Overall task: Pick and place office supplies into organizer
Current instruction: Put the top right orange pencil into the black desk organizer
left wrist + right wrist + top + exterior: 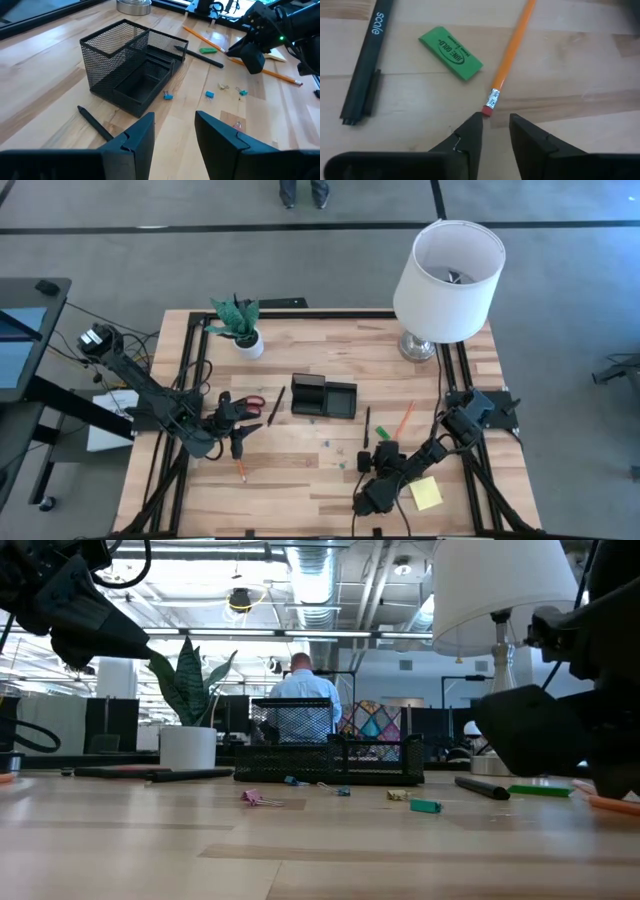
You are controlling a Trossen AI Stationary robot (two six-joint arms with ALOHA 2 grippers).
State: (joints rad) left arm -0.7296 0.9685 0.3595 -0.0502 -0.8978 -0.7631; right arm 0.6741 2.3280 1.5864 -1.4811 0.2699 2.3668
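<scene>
The black mesh organizer [323,397] stands mid-table. My left gripper [175,117] hovers open above the wood to the organizer's left, near the red-handled scissors [253,404] and a black pen [95,122]. My right gripper [495,119] is open and low over the table. Its fingertips are at the eraser end of an orange pencil [512,47]. A green block [450,52] and a second black pen [365,65] lie flat beside that pencil. Small clips [209,93] are scattered in front of the organizer. The yellow sticky-note pad [424,493] lies near the right arm. My right gripper has one fingertip [476,121] right beside the pencil's eraser end [487,110], coming along the pencil's length; I cannot tell whether it touches. The pencil lies flat on the table.
A potted plant [243,330] stands at the far left of the table and a white-shaded lamp [447,275] at the far right corner. Another orange pencil [241,471] lies near the left gripper. A person [305,690] sits in the room beyond.
</scene>
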